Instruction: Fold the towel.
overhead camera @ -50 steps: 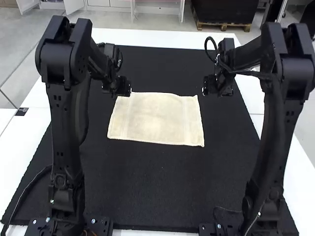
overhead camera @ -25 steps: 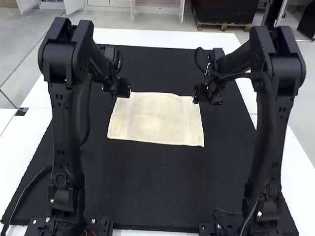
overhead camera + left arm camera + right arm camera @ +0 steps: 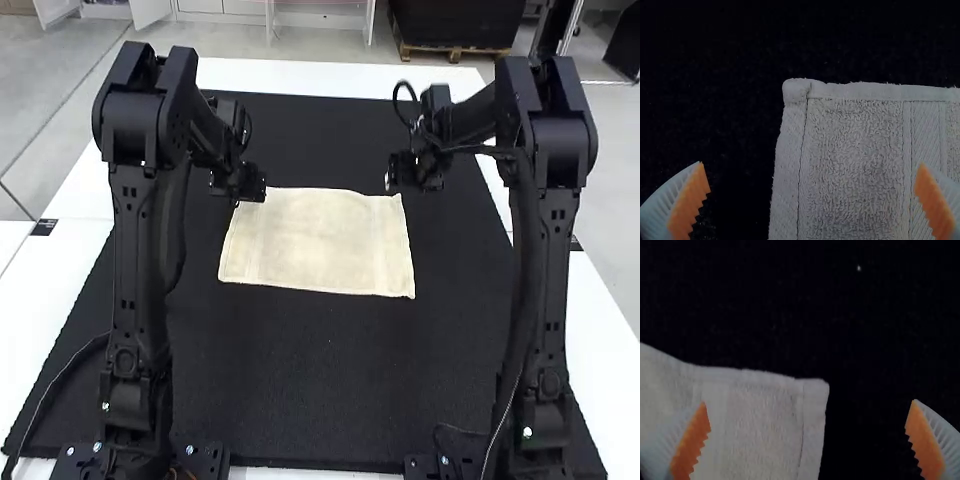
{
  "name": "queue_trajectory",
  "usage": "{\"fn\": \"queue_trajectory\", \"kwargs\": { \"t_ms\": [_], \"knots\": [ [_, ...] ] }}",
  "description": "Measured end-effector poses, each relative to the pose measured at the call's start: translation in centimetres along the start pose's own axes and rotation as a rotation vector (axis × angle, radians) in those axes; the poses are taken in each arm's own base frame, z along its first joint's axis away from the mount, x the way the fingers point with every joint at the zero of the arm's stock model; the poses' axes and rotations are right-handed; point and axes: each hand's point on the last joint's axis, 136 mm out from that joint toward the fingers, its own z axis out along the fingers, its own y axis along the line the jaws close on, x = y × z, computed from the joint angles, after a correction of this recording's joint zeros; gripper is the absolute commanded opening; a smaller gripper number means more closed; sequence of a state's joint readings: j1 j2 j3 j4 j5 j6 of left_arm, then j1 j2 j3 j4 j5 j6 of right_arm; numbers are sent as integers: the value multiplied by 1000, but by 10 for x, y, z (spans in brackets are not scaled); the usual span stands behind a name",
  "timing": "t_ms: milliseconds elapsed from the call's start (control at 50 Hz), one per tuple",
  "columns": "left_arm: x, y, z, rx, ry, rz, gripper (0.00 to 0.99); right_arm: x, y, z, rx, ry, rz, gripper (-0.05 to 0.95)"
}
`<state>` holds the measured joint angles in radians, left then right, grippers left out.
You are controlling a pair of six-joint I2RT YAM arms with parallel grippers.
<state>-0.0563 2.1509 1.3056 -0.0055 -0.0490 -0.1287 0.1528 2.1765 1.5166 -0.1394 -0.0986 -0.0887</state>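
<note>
Left gripper (image 3: 811, 164): fingers wide apart, nothing held, sits over the towel's (image 3: 316, 240) far-left corner (image 3: 796, 90). Towel's spread flat mid-mat, long axis running roughly left-right between the arms, near edge angled slightly toward the bases at its right end. Right gripper (image 3: 809, 402): also wide open, nothing held, over the far-right corner (image 3: 815, 386). Can't call either arm nearer, each has its own far corner. So next is probably both down, pinch far edge, bring it toward the bases; uneven bite would skew the fold. Surface is black mat (image 3: 320, 390) on white table (image 3: 330, 76), mat showing on every side of the cloth, so there's space to fold nearside
</note>
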Motion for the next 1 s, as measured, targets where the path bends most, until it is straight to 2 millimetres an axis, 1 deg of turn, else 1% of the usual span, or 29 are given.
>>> {"fn": "queue_trajectory", "kwargs": {
  "t_ms": [40, 120, 180, 260, 360, 420, 560, 640, 680, 740, 780, 840, 900, 940, 1000],
  "knots": [
    [1, 0, 3, 0, 2, 0, 966, -7, 0, 2, -4, -13, -2, 902],
    [3, 0, 11, 0, 11, 1, 966, -10, 1, 9, -16, -13, -2, 902],
    [3, -1, 15, 3, 14, 0, 966, -5, 2, 17, -24, 3, 0, 900],
    [-5, -2, 17, 3, 4, 0, 966, 5, 1, 28, -32, 32, 5, 900],
    [-8, -2, 23, 5, 17, 0, 967, 21, 0, 38, -43, 94, 23, 900],
    [-10, -2, 23, 4, 18, 1, 967, 27, 0, 40, -47, 126, 36, 900],
    [-11, -2, 23, 3, 22, 1, 967, 28, -2, 30, -51, 188, 69, 893],
    [-11, -2, 23, 3, 21, 1, 962, 26, -3, 28, -50, 195, 77, 828],
    [-11, -2, 24, 3, 22, 1, 933, 23, -3, 27, -50, 190, 79, 813],
    [-10, -3, 25, 7, 22, 1, 931, 20, -3, 27, -50, 184, 82, 811],
    [-11, -4, 26, 9, 21, 1, 931, 17, -3, 27, -50, 180, 85, 756],
    [-13, -4, 29, 12, 18, 0, 933, 17, -3, 31, -50, 181, 96, 611],
    [-13, -4, 30, 14, 24, 0, 931, 21, -2, 36, -62, 193, 128, 505],
    [-14, -4, 31, 16, 30, -1, 933, 28, -3, 42, -70, 213, 164, 475],
    [-15, -4, 30, 21, 33, -8, 936, 26, -9, 41, -83, 215, 223, 474]
  ]
}}
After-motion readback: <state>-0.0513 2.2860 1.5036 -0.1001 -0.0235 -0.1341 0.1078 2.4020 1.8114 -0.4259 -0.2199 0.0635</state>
